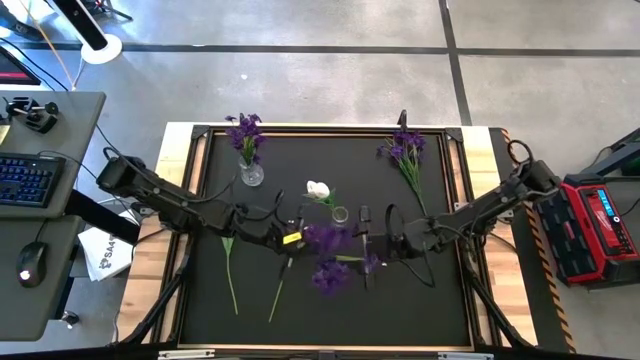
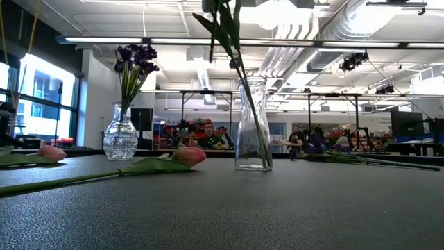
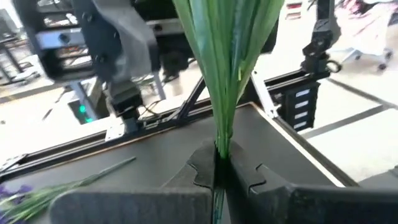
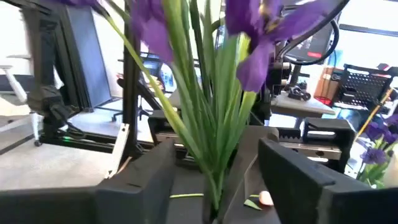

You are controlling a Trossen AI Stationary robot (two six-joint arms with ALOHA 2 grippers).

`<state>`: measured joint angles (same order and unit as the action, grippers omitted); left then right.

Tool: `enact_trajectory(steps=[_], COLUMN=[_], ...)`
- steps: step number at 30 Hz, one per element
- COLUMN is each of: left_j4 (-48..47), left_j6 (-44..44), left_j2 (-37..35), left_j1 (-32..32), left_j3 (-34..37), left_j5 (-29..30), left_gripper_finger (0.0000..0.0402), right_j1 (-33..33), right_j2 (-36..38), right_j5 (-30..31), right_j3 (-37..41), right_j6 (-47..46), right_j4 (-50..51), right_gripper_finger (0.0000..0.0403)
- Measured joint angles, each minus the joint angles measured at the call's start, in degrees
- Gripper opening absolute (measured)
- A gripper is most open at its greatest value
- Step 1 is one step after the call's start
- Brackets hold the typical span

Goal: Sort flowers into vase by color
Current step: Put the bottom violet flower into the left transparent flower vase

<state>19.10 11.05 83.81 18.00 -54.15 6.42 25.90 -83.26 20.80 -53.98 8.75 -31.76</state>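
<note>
A purple flower (image 1: 326, 241) with a green stem is held upright above the mat's middle, between my two grippers. My left gripper (image 1: 297, 238) comes from the left and is shut on its stem. My right gripper (image 1: 368, 247) comes from the right and is open, its fingers (image 4: 292, 174) on either side of the stem and leaves (image 4: 214, 143). A round glass vase (image 1: 251, 173) at the far left holds purple flowers. A narrow glass vase (image 1: 340, 214) holds a white flower (image 1: 318, 188). My left gripper pinches the flower's green stem (image 3: 221, 149) between its two fingers, just below where the leaves fan out. The fingers reach in about level from the table's left and lie across the stem. The flower stands upright in the hold, blooms on top.
Purple flowers (image 1: 408, 155) lie on the mat at the far right. Two pink tulips (image 1: 229, 270) (image 1: 280, 290) lie on the mat near the left; both show in the low view (image 2: 187, 155). The black mat has a raised frame (image 1: 190, 230).
</note>
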Motion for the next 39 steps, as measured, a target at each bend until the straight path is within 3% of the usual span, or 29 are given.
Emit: enact_trajectory(steps=[4, 12, 15, 22, 32, 39], left_j4=[-1.9, -2.8, -3.2, -10.9, -12.0, -10.6], left_j6=[-0.1, -4.0, -5.4, -6.4, -2.9, -3.3], left_j2=[-2.5, -14.5, -21.8, -38.8, -56.4, -60.5], left_j1=[1.7, 4.4, 5.0, 4.4, -0.3, -6.7], left_j3=[1.3, 10.2, 14.3, 21.9, 29.5, 35.0], left_j5=[4.6, 18.0, 25.3, 49.5, 62.0, 62.2], left_gripper_finger=[0.0001, 0.0001, 0.0000, 0.0000, 0.0000, 0.0000], right_j1=[1.6, 4.7, 5.7, 6.1, 5.6, 5.6], right_j2=[1.2, 1.3, 1.3, 1.3, 1.3, 1.3], right_j5=[1.2, 7.7, 9.4, 10.7, 10.7, 10.7], right_j3=[0.0, 0.0, 0.0, 0.0, 0.0, 0.0], right_j6=[0.4, 1.9, 2.1, 3.1, 3.3, 3.3], right_j4=[0.4, 2.9, 3.2, 3.6, 4.5, 4.6], right_gripper_finger=[0.0249, 0.0248, 0.0248, 0.0248, 0.0248, 0.0248])
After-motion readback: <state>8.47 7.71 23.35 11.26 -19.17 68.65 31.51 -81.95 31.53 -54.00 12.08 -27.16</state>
